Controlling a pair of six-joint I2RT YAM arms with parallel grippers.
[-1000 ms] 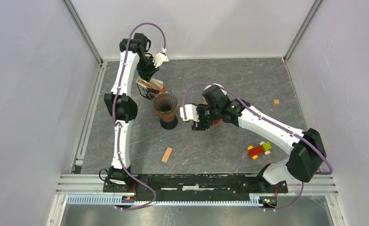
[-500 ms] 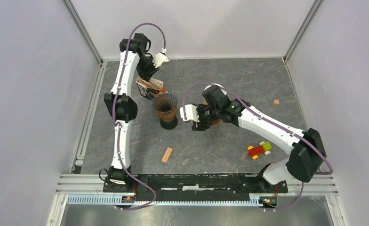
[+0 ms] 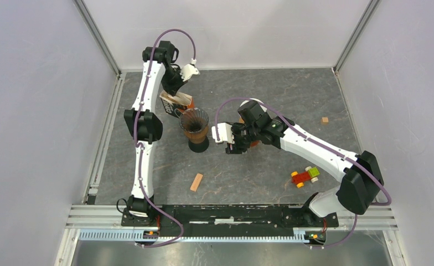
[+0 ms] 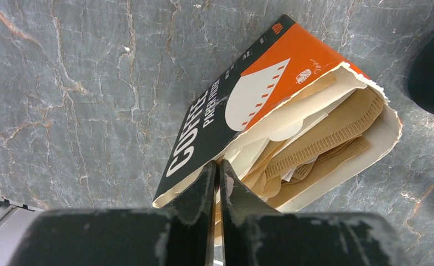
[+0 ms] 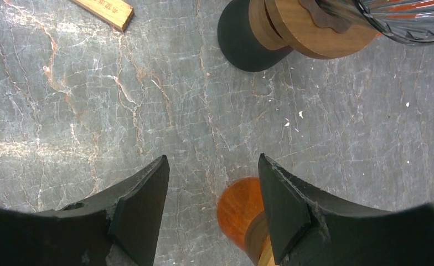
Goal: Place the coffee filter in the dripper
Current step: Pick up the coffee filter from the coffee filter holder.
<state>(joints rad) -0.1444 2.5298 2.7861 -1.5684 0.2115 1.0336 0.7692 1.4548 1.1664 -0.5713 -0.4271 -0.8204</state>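
- Coffee filters (image 4: 325,133) of ribbed brown paper lie fanned inside a torn black-and-orange paper pack (image 4: 203,127), which stands upright on the grey marbled table (image 4: 65,83) in the upper left of the top view, just beside the dripper.
- Standing upright with its torn mouth gaping lets a low claw reach the loose sheet edges.
- At the bottom centre of the left wrist view, the left gripper (image 4: 216,166) has its jaws pinched almost together on a thin tan sheet at the pack's near lip, most likely one filter's edge.
- Pack and filters share one long axis, running from lower left to upper right of that view; the ribbed seams follow it.
- Standing upright, the ribbed glass dripper (image 3: 194,123) on its wooden collar and black base opens upward to take a filter.
- Well apart, the right gripper (image 5: 212,160) hangs with jaws spread and empty above a round orange object (image 5: 238,209), clear of the dripper.
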